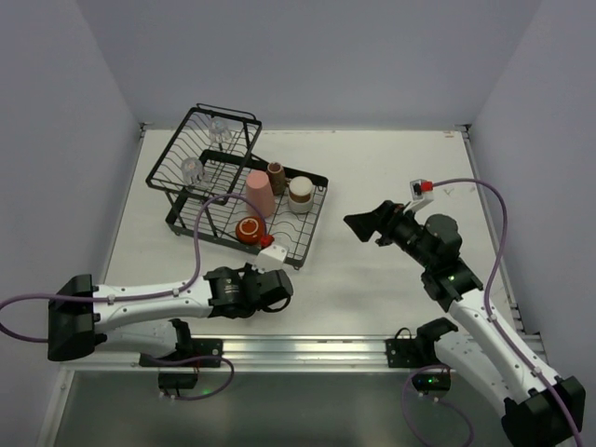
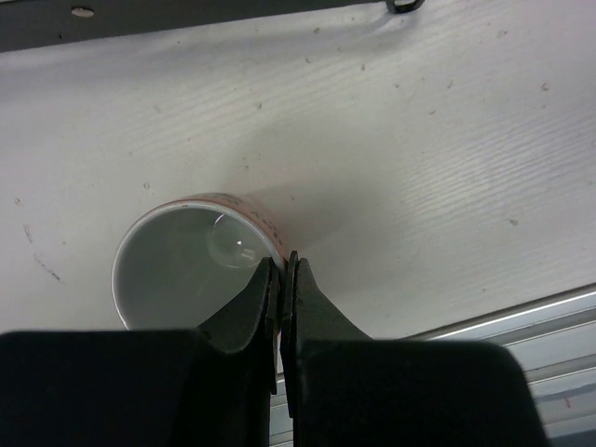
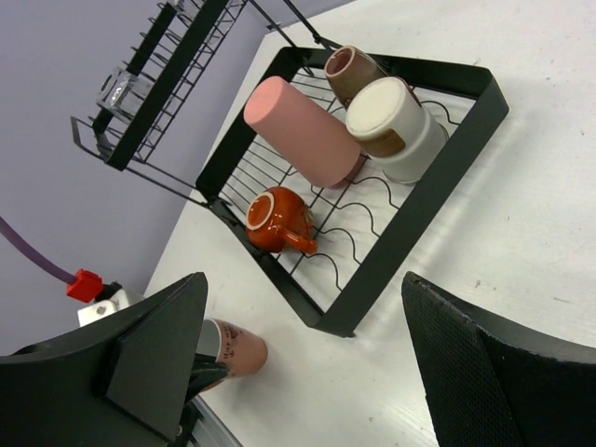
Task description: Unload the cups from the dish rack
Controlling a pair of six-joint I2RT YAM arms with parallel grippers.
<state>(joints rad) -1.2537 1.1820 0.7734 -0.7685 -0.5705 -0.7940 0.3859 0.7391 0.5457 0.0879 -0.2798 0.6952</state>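
Observation:
The black wire dish rack (image 1: 317,216) stands at the back left. Its flat tray holds a salmon-pink tumbler (image 1: 259,194), a small brown cup (image 1: 277,175), a cream-and-brown cup (image 1: 300,194) and an orange-red mug (image 1: 250,230). Two clear glasses (image 1: 191,169) sit in the tilted basket. My left gripper (image 1: 272,285) is shut on the rim of the pink mug (image 2: 186,265), in front of the rack's near corner, at or just above the table. The mug also shows in the right wrist view (image 3: 235,346). My right gripper (image 1: 358,223) is open and empty, right of the rack.
An aluminium rail (image 1: 298,349) runs along the table's near edge, close to the pink mug. The small white block with a red cap (image 1: 421,187) at the right is my right wrist camera. Walls close in the table on the left, back and right.

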